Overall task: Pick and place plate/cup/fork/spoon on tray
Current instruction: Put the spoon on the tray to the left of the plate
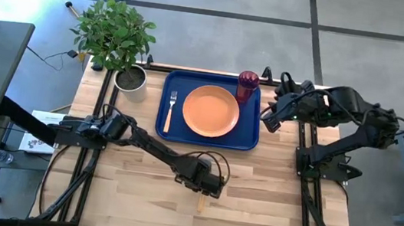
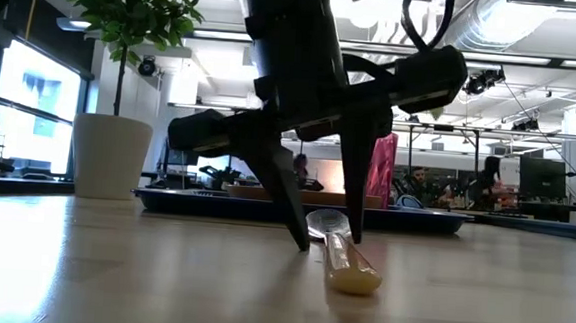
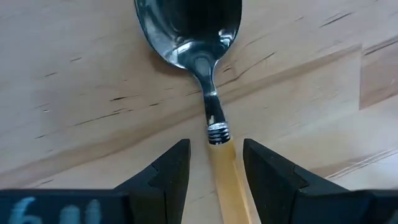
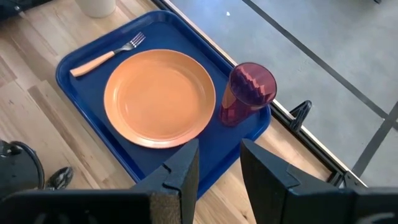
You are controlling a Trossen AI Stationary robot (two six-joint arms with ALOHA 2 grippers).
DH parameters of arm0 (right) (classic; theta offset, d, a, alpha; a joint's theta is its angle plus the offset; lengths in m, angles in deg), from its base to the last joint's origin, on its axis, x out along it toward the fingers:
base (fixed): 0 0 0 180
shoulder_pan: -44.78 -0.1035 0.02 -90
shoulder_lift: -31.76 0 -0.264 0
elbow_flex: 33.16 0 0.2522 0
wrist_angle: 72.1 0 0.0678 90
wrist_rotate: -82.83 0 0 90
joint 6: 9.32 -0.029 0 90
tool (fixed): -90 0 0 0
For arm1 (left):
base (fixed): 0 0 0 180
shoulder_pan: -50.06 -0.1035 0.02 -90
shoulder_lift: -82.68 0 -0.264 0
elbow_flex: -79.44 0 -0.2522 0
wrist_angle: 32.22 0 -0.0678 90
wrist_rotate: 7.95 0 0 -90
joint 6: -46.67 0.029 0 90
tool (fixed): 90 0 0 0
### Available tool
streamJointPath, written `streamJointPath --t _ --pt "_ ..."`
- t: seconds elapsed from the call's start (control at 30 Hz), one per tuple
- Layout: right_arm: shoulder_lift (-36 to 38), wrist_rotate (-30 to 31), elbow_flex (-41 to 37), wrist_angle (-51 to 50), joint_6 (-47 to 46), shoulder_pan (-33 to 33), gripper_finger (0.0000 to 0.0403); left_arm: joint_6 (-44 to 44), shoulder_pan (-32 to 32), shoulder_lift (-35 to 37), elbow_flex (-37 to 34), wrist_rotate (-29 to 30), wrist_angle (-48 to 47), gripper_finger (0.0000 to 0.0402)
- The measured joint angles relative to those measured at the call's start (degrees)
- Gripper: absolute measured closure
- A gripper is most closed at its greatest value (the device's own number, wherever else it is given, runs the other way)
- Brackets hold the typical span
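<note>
Where the pale wooden counter (image 1: 267, 214) runs bare toward its near edge, there is wide open room on every side of the left arm's work. The dark-blue tray (image 1: 249, 138) sits at the far middle of the counter, its far rim close to the counter's back edge, with a potted plant (image 1: 122, 41) just beside its left end. On the tray the orange plate (image 1: 211, 111) lies in the middle, the magenta cup (image 1: 247, 85) stands upright in the far right corner, and the fork (image 1: 171, 108) lies along the left rim, clear of the plate. The right claw (image 1: 270, 121) hangs just off the tray's right edge, fingers parted, holding nothing. The left claw (image 3: 214, 171) is down at the counter, well apart from the tray's near rim, its fingers open and straddling the wooden handle of the spoon (image 3: 199, 62); they look just clear of the handle, though contact is hard to judge.
</note>
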State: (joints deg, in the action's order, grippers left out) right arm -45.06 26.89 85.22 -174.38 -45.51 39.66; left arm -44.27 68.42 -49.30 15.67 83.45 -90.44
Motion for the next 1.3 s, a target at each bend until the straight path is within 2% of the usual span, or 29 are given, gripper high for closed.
streamJointPath --t 0.27,0.4,0.6,0.97,1.3 --pt "-0.02 -0.51 -4.61 0.56 -0.01 -0.01 0.0293 1.20 -0.57 -0.16 -0.01 -0.33 -2.79 0.0280" --pt "-0.02 -2.69 -6.15 0.96 0.04 -0.01 0.0293 2.91 -0.63 -0.20 -0.10 -0.25 -3.58 0.0315" --pt "0.13 -2.77 -6.19 1.21 0.14 -0.02 0.0293 3.59 -0.65 -0.23 -0.14 -0.07 -3.91 0.0368" --pt "0.33 -2.77 -6.17 1.32 0.20 -0.02 0.0293 6.76 -0.78 0.11 -0.31 -2.00 -1.35 0.0365" --pt "0.33 -2.99 -6.17 1.32 0.20 -0.04 0.0293 9.29 -0.95 3.59 -0.43 -2.44 -0.05 0.0366"
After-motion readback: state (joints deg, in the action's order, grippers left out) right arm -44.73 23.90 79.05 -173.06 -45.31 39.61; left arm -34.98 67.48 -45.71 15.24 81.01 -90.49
